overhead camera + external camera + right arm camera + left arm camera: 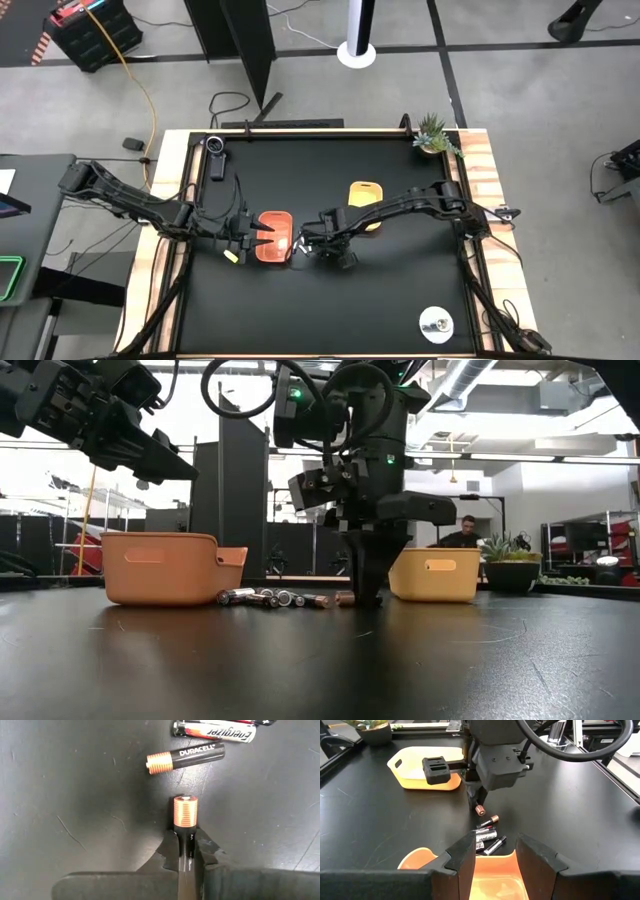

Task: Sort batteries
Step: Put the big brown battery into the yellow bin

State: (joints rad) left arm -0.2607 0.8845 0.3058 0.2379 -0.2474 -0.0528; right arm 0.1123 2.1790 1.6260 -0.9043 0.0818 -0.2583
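Note:
Several batteries (487, 836) lie in a loose heap on the black table beside the orange tray (275, 240); the low view shows the batteries (272, 598) by that tray's right wall. My right gripper (187, 842) stands just right of the heap, shut on one dark, copper-ended battery (185, 812). Another copper-ended battery (185, 757) lies free just beyond it. My left gripper (495, 847) hangs open above the orange tray (492, 875), raised well off the table (150, 460). The yellow tray (365, 195) stands farther back. My right gripper pinches the battery's dark body (186, 837) between its two fingers (170, 851), which come from above, pointing down. The copper end (480, 810) sticks out of the fingers toward the table's left. The battery lies level at table height (345, 598); whether it rests on the table I cannot tell.
A round silver-white disc (436, 322) lies near the table's right near corner. A small potted plant (433, 135) stands at the far right corner and a dark device (215, 155) at the far left. A person (465, 532) sits in the room behind.

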